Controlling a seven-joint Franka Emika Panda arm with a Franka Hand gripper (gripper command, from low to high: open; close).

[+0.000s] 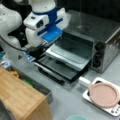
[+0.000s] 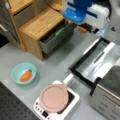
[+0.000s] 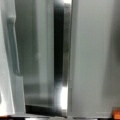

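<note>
A silver toaster oven (image 1: 100,37) stands with its glass door (image 1: 60,68) folded down flat, and a metal tray (image 1: 68,53) sticks partly out of the opening. My gripper (image 1: 39,50), under the white and blue hand, hangs at the left end of that tray and door. In a front view the hand (image 2: 82,11) hovers just beyond the door (image 2: 93,63). The wrist view looks straight down on the door's glass (image 3: 42,57) and the grey tray (image 3: 92,57). Orange fingertips show at the bottom corners there.
A pan with a pink lid (image 2: 53,97) sits on a white cooker (image 2: 72,101) near the oven. A teal bowl (image 2: 17,70) holds a carrot (image 2: 25,75). A wooden shelf unit (image 2: 40,22) has a dark drawer (image 2: 56,37) pulled out.
</note>
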